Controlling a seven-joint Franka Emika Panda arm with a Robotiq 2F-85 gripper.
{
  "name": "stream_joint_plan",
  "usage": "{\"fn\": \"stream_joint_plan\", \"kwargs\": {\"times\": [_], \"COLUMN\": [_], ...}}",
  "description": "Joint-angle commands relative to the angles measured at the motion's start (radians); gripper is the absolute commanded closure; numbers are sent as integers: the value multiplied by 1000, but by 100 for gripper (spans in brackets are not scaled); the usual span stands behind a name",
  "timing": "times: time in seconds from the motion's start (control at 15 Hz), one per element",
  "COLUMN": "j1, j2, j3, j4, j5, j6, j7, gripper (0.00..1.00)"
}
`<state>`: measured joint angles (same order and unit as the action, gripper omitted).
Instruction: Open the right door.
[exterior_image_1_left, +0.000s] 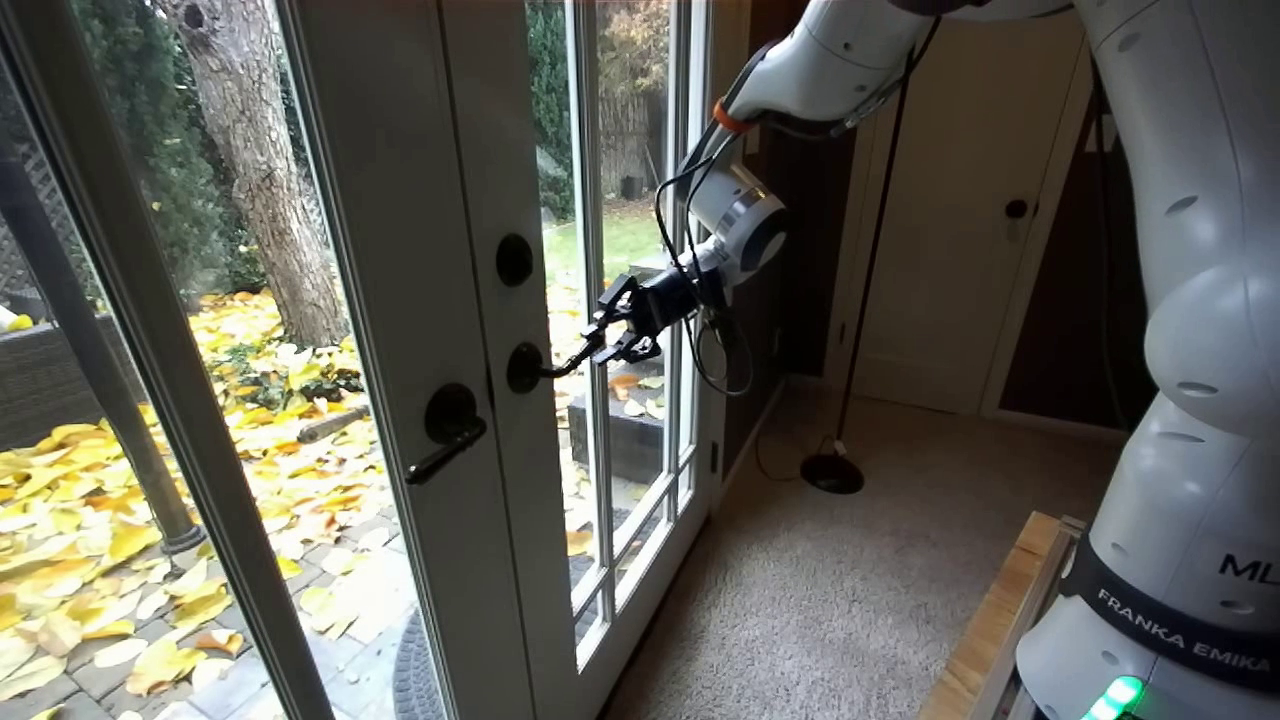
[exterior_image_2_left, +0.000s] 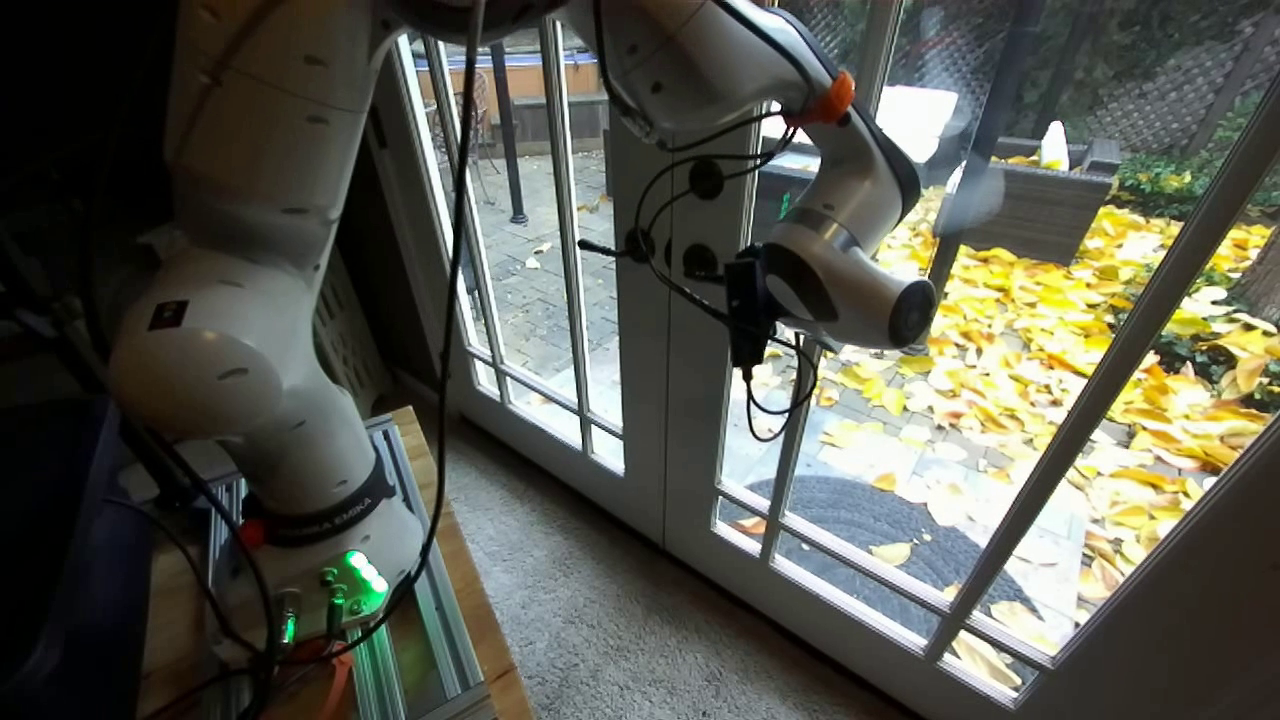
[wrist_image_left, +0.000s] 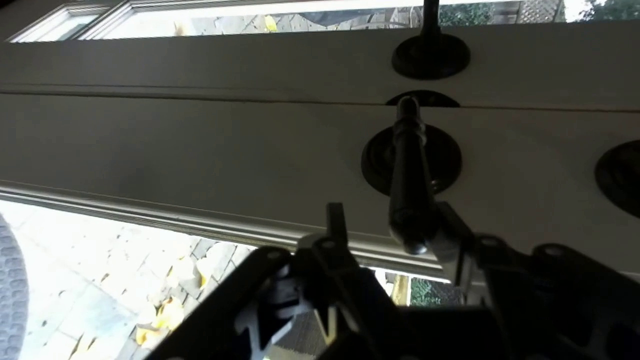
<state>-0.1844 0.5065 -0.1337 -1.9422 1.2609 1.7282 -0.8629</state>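
The right door (exterior_image_1_left: 538, 500) is white-framed with a glass pane and stands shut in both exterior views (exterior_image_2_left: 697, 400). Its round black deadbolt (exterior_image_1_left: 514, 260) sits above its black lever handle (exterior_image_1_left: 562, 370). My gripper (exterior_image_1_left: 598, 345) is at the lever's free end. In the wrist view the lever (wrist_image_left: 411, 185) points toward me between the spread fingers of my gripper (wrist_image_left: 391, 215). It lies against or just beside the right-hand finger, with a gap to the left-hand one. The deadbolt (wrist_image_left: 622, 175) is at the right edge. In an exterior view the wrist camera (exterior_image_2_left: 743, 310) hides the fingers.
The matching left door has one black lever (exterior_image_1_left: 447, 450), also seen in the wrist view (wrist_image_left: 431, 55). A floor lamp base (exterior_image_1_left: 832, 473) stands on the carpet (exterior_image_1_left: 770, 590). The arm stands on a wooden-edged platform (exterior_image_1_left: 985, 620). A loose cable loop (exterior_image_2_left: 782, 400) hangs from the wrist.
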Motion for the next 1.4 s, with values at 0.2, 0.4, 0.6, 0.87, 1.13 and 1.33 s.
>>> {"fn": "stream_joint_plan", "kwargs": {"times": [0.2,0.4,0.6,0.87,1.13,1.33], "j1": [-20,-19,-31,-48,-64,-68], "j2": [64,86,136,233,332,404], "j3": [10,8,11,3,5,10], "j4": [58,63,78,111,126,136], "j5": [33,19,18,39,94,151], "j6": [-56,-66,-109,-143,-228,-288], "j7": [94,126,161,164,171,181], "gripper": [95,94,94,94,94,94]}}
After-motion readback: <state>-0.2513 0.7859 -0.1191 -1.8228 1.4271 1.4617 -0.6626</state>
